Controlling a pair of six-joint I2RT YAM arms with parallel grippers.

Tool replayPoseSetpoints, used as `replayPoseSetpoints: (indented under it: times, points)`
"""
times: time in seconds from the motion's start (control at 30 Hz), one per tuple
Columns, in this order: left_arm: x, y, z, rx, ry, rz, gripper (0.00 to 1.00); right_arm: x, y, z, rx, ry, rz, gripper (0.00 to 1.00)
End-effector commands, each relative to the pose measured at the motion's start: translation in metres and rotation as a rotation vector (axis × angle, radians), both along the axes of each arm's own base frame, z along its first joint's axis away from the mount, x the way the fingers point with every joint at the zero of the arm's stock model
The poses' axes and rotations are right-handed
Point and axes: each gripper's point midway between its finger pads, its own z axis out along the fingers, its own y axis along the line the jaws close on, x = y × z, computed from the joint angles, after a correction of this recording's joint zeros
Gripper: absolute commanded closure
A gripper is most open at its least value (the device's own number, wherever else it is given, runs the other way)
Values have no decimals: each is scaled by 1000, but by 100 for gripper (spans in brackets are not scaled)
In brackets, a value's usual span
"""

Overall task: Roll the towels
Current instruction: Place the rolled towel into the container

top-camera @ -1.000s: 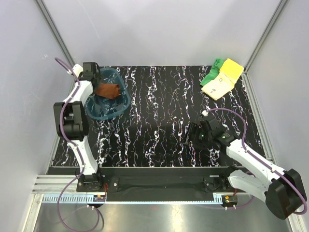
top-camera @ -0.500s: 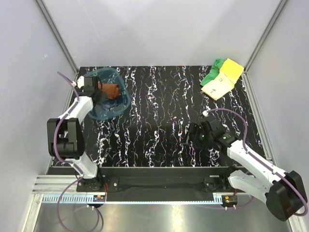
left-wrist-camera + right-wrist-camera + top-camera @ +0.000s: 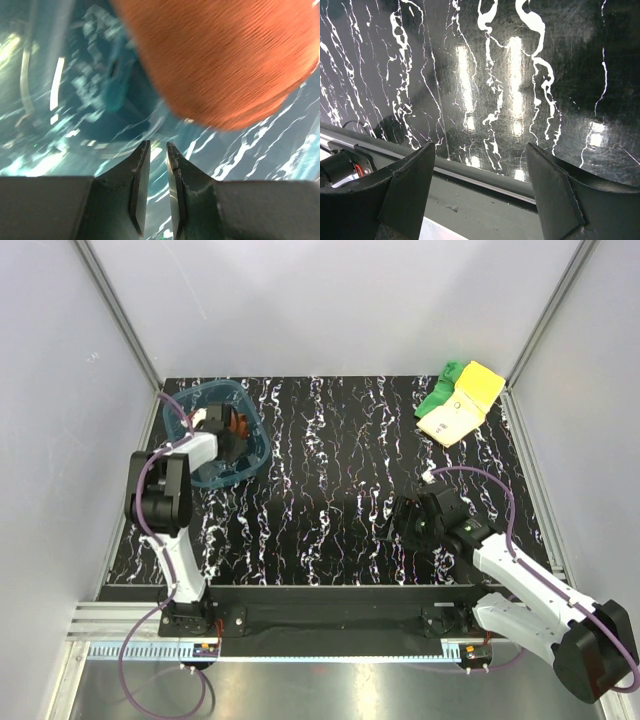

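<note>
The left gripper reached into the tray at the table's far left. In the wrist view, its fingers were nearly closed – only a thin slit between them, nothing in it. The brown towel lay bunched in the tray just beyond the tips and apart from them. The yellow towel and green towel lay touching at the far right corner, well apart from both arms. The right gripper hovered low over bare table near the front edge – fingers spread wide, holding nothing.
</note>
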Motion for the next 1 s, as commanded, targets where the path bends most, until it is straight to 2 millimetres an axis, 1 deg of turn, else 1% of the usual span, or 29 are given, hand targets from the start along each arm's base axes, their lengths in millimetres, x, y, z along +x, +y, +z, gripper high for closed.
replayPoseSetpoints:
  times: [0.0,0.1,0.13,0.2,0.23,0.27,0.33,0.37,0.43,0.57,0.6,0.63,0.67,0.7,0.77,0.87,0.9,0.93,0.97]
  points:
    - [42,4,27,1,-104,49,76,3,-4,-1,-28,-19,-1,19]
    - [55,8,26,28,-92,56,76,5,-3,-2,-33,-18,4,19]
    - [67,9,28,32,-102,56,76,6,-2,-1,-33,-20,5,19]
    - [77,8,29,34,-105,54,76,9,-1,-1,-39,-24,14,19]
    - [90,6,30,30,-120,48,76,11,-1,1,-40,-29,14,19]
    - [95,6,30,29,-124,46,76,13,0,1,-44,-29,17,19]
    - [104,4,23,27,-118,42,76,14,0,1,-46,-32,17,19]
    - [114,4,29,25,-139,42,76,15,1,1,-44,-33,18,18]
    - [121,5,31,24,-152,51,76,15,1,-2,-46,-28,20,19]
    - [134,11,28,-6,-183,78,76,14,1,-10,-53,-12,22,18]
    - [139,13,32,-3,-196,84,75,14,1,-11,-51,-7,22,18]
    - [141,13,33,-2,-200,86,75,14,1,-12,-51,-7,21,18]
    - [142,16,31,2,-193,89,75,13,2,-14,-49,-2,21,18]
    - [148,17,39,8,-211,94,74,14,2,-14,-48,-5,20,18]
    - [151,22,44,23,-221,103,72,12,3,-15,-44,3,23,18]
    - [164,30,63,30,-261,104,68,12,4,-11,-39,1,24,18]
    - [164,34,64,24,-246,99,67,11,3,-11,-40,1,23,19]
    - [171,34,73,20,-264,92,60,11,2,-11,-38,-1,17,19]
    - [172,37,74,19,-264,89,57,10,2,-10,-36,-5,17,18]
